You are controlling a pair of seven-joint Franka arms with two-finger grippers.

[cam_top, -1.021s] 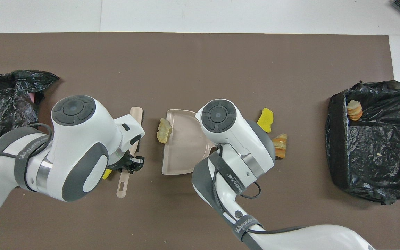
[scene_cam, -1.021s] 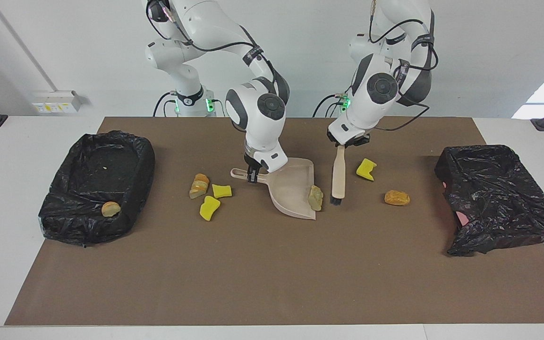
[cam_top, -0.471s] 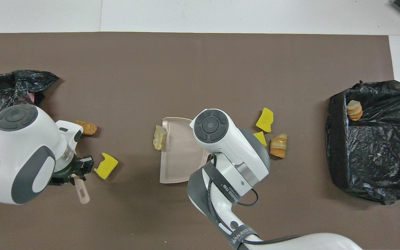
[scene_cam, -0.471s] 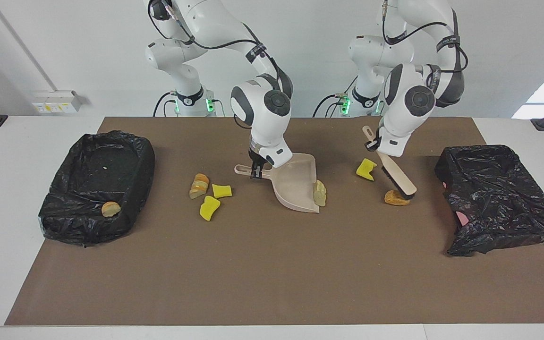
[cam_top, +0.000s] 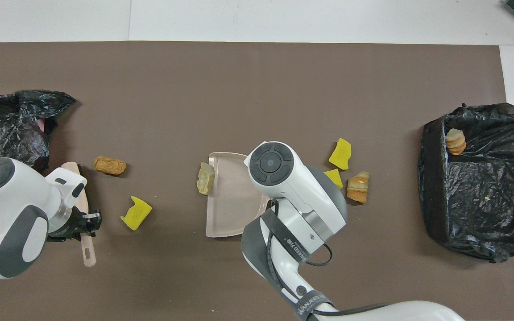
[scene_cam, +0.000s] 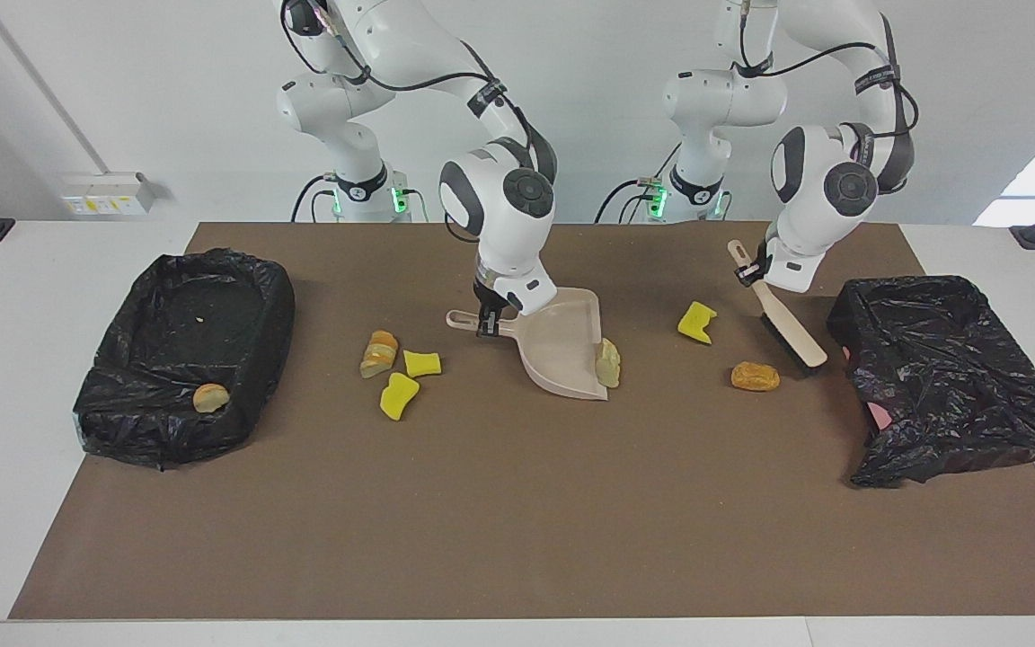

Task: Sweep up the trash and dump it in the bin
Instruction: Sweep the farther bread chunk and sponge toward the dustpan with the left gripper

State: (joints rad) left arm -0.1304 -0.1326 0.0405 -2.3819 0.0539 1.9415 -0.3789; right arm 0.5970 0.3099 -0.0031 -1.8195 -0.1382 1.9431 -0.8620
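My right gripper (scene_cam: 486, 323) is shut on the handle of the beige dustpan (scene_cam: 562, 350) (cam_top: 230, 200), whose lip rests on the brown mat. A pale crusty lump (scene_cam: 607, 364) (cam_top: 205, 178) lies at the lip. My left gripper (scene_cam: 756, 270) (cam_top: 85, 221) is shut on the handle of the wooden brush (scene_cam: 791, 323) (cam_top: 78, 187), tilted with its bristle end low beside an orange bread lump (scene_cam: 756, 376) (cam_top: 109, 165). A yellow sponge piece (scene_cam: 697, 322) (cam_top: 135, 213) lies nearer to the robots. A bread piece (scene_cam: 378, 353) and two yellow scraps (scene_cam: 421, 363) (scene_cam: 399, 395) lie beside the dustpan handle.
A black-lined bin (scene_cam: 257, 296) (cam_top: 431, 178) stands at the right arm's end with a bread piece (scene_cam: 210, 396) (cam_top: 455, 141) in it. A crumpled black bag (scene_cam: 940, 377) (cam_top: 7, 129) lies at the left arm's end, close to the brush.
My left gripper has carried the brush from beside the dustpan toward the left arm's end, past the orange lump. The dustpan has shifted a little with the pale lump at its lip.
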